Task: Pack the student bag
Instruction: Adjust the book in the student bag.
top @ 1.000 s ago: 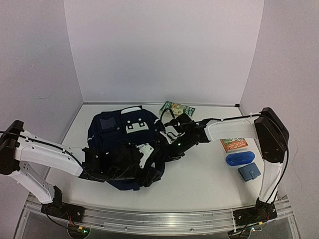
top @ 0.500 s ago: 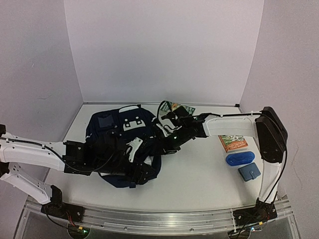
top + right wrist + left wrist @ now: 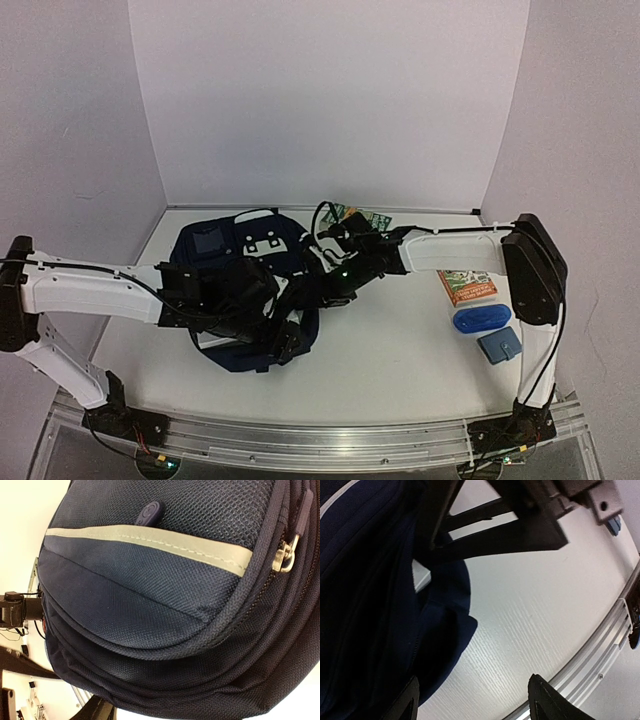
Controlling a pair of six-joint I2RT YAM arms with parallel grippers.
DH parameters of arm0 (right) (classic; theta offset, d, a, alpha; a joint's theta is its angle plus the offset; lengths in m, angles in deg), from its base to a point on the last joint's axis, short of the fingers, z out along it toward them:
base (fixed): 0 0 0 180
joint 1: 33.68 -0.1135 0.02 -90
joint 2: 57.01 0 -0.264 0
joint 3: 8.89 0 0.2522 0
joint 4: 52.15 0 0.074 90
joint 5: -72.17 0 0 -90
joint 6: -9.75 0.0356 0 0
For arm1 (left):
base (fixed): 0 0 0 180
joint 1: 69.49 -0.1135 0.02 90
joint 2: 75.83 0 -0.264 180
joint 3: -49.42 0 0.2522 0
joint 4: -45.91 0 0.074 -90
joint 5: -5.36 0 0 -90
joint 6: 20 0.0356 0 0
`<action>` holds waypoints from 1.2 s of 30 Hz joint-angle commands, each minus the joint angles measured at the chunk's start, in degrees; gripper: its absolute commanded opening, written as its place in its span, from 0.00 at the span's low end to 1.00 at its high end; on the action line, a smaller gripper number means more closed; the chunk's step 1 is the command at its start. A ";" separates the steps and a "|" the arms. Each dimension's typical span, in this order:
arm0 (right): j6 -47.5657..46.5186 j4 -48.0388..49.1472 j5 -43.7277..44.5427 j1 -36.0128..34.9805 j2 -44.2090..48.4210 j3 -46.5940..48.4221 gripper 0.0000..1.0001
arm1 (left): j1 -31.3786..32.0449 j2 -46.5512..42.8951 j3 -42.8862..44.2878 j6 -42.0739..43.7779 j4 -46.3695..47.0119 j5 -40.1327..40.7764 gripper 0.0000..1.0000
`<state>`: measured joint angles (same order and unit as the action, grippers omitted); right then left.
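Working both arms at the student bag [image 3: 222, 248], lying left of centre on the table [image 3: 400, 345].
My left gripper [image 3: 472, 682] holds its jaws apart beside the bag's edge; my right gripper [image 3: 322, 285] sits close over the navy fabric, its jaws I cannot make out.

Standing here, it reads as a robotics lab test cell: a bare white surface [image 3: 400, 370] boxed in by plain pale walls [image 3: 320, 100], with an aluminium rail [image 3: 330, 440] along the near edge. A white left arm [image 3: 90, 290] and right arm [image 3: 460, 255] are bolted there.
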<state>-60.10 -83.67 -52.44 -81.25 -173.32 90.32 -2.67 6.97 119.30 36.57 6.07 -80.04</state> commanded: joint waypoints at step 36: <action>3.50 3.70 -2.50 0.09 -3.70 3.46 0.51 | -3.72 9.42 5.95 18.39 -2.73 11.82 0.82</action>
<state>-57.03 -82.50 -54.13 -81.16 -176.53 91.65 -5.83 17.97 122.13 51.25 3.37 -73.74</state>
